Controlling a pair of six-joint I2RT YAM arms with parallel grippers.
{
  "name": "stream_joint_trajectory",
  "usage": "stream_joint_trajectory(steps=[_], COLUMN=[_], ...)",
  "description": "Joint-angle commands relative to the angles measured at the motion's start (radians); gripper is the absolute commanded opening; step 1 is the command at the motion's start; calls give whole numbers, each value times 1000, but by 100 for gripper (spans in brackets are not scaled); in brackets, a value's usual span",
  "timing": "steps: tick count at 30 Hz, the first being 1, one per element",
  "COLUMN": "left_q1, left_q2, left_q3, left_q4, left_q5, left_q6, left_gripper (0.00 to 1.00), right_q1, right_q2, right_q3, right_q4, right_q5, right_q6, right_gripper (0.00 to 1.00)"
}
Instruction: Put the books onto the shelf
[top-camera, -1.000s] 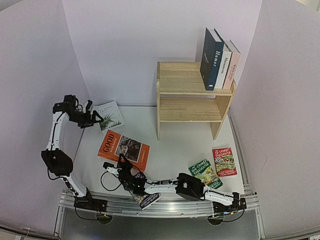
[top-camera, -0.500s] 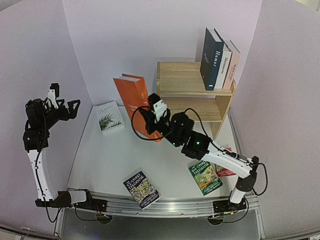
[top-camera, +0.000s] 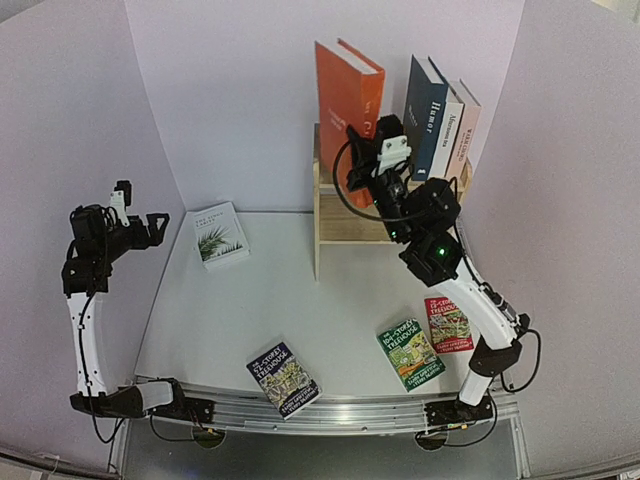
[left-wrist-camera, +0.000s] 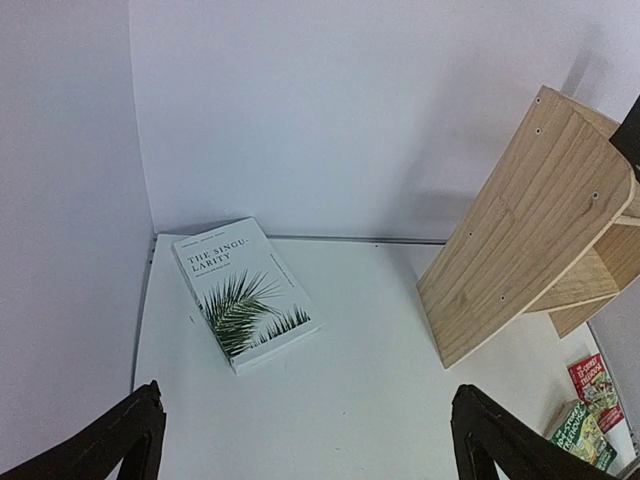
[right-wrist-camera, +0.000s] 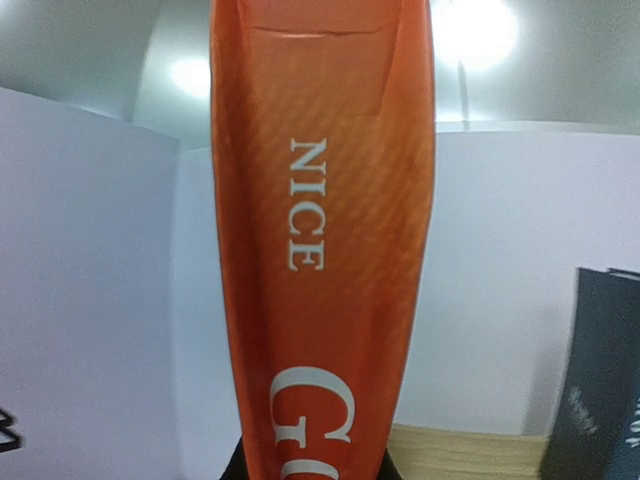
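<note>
While upright, book (top-camera: 345, 95) in right hand (top-camera: 368, 142)

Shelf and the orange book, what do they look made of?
The shelf looks like light unpainted wood, matte: grain streaks and small fastener holes show on its side panel. The orange book has a printed card or paper cover with white lettering. Its spine shows a fine crosshatch texture and a slight sheen, so cloth or a laminated jacket are both possible.
</note>
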Motion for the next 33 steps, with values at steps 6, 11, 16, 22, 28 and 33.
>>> stream_joint_trajectory(steps=[6,11,16,22,28,33], left_q1=[1,1,1,1,1,1], left_q2=[-57,-59,-68,-74,-76,-73], left_q3=[-57,-59,-69,-76,-87,-96], left_q4=[24,18,11,10,9,17], left_q5=[28,25,14,14,19,33], left_q6=[-19,-16,-3,-2,-4,-17], left_gripper=[100,100,100,100,100,100], right_q1=[-290,-338,-379,-400,-398,-398], right_q2=[61,123,144,143,73,19], right_q3=[-53,-43,-70,-115,-219,-278], right_q4=[197,223,233,232,232,233], right_q5=[59,93,106,128,93,85], right_q6=[-82,-86,-13,18,37,39], right_gripper=[0,0,0,7,41,48])
